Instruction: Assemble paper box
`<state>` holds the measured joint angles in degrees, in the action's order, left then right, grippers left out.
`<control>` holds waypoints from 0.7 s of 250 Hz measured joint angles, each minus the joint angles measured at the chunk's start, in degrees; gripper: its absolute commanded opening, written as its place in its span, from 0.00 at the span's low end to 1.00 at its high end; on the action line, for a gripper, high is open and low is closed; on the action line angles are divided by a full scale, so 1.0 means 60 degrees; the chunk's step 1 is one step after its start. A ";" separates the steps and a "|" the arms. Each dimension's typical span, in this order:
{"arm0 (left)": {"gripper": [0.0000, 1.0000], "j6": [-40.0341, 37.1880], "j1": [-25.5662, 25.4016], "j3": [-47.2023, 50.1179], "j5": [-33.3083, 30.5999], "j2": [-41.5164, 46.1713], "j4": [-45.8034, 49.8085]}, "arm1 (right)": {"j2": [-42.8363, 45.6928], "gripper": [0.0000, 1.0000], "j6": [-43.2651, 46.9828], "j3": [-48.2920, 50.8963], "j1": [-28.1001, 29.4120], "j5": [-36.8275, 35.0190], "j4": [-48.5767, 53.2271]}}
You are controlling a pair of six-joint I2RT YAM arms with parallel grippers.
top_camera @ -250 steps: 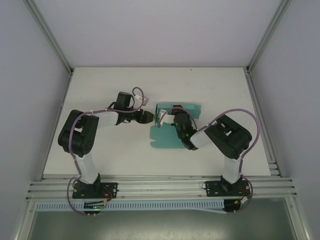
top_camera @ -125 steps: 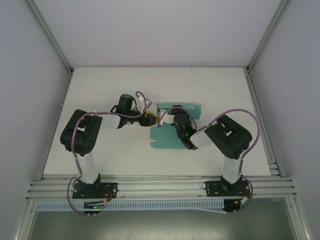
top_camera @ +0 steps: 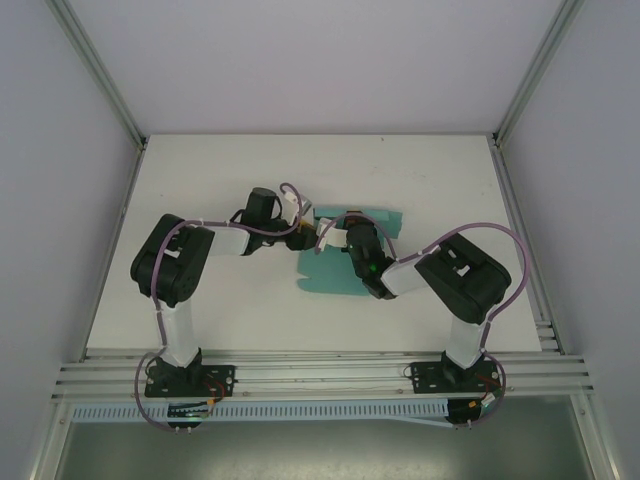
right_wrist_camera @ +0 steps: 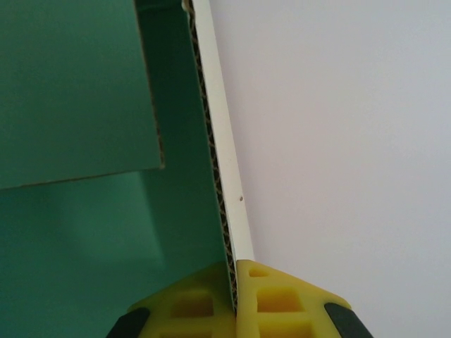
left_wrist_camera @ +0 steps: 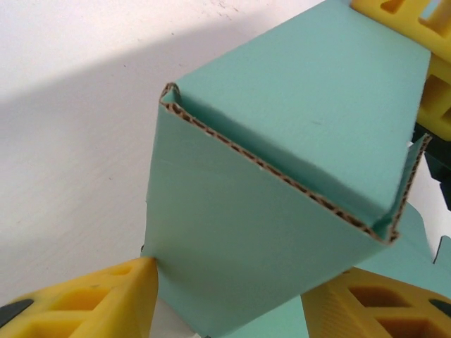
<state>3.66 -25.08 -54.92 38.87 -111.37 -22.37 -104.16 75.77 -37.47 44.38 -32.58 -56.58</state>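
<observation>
From above, I am reaching both arms toward the middle of the white table, where the teal paper box is lying partly folded, one wall raised and a flat flap spreading toward the near side. My left claw is meeting the box's left end, and my right claw is sitting over its raised far part.

Through my left wrist camera, I am holding my left claw with its yellow fingers apart. The box's upright folded corner is standing between them, its brown corrugated edge showing, and one fingertip is touching the card's bottom corner.

Through my right wrist camera, I am pinching the box's thin upright wall, with my right claw pressed together on its edge. Teal card is lying to the left and bare table to the right.
</observation>
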 measured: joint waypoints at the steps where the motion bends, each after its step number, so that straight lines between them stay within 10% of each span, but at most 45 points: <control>1: 0.63 -0.0011 -0.0007 0.0000 -0.0015 0.0000 -0.0007 | 0.0000 0.00 -0.0007 0.0000 0.0000 -0.0004 0.0004; 44: 0.59 -0.0095 -0.0328 -0.0011 -0.0801 0.0000 -0.0124 | 0.0000 0.00 -0.0229 0.0000 0.0000 -0.0058 0.0018; 144: 0.00 -0.0069 -0.0608 -0.0444 -0.2499 -0.0153 -0.0226 | 0.0025 0.00 -0.0834 -0.0120 -0.0040 -0.0259 0.0692; 175: 0.00 -0.0146 -0.0834 -0.0641 -0.3442 -0.0237 -0.0175 | 0.0157 0.03 -0.1213 -0.0149 -0.0051 -0.0317 0.0914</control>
<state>2.79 -30.09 -58.76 18.22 -112.79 -23.42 -103.22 68.49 -38.37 44.07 -34.48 -51.09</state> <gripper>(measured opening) 0.084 0.046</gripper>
